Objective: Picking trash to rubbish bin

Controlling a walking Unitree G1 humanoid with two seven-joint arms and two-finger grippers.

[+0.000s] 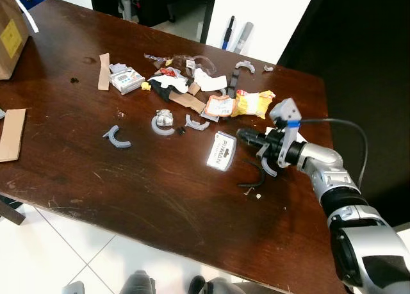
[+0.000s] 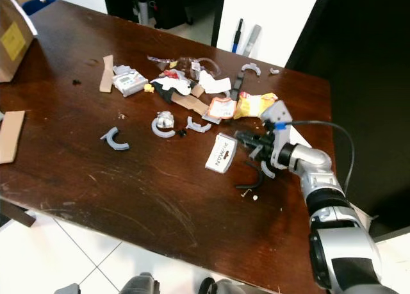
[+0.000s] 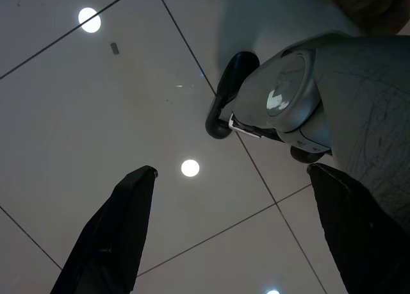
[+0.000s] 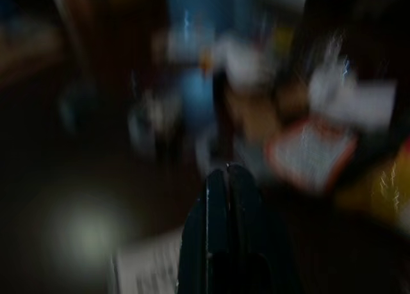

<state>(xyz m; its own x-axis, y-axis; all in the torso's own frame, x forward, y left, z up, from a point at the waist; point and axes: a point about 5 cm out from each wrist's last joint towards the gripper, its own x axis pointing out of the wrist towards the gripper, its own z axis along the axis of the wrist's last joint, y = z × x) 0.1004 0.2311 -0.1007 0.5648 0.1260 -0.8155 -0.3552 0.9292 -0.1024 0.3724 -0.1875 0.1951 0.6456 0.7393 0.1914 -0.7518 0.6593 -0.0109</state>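
On a dark wooden desk (image 1: pixel 77 159), the right gripper (image 1: pixel 245 136) – fingers pressed together, holding nothing – hovers beside a white packet (image 1: pixel 221 151) near the right edge, the litter pile (image 1: pixel 192 89) toward the far edge – the left gripper (image 3: pixel 224 230) hangs spread wide over floor tiles.

white label card (image 1: pixel 221 150) lay on the table (image 1: pixel 128 191) just left of the right gripper's (image 1: pixel 245 136) fingertips, crumpled wrapper (image 1: pixel 252 103) beyond them, trash pile (image 1: pixel 182 82) farther left and beyond
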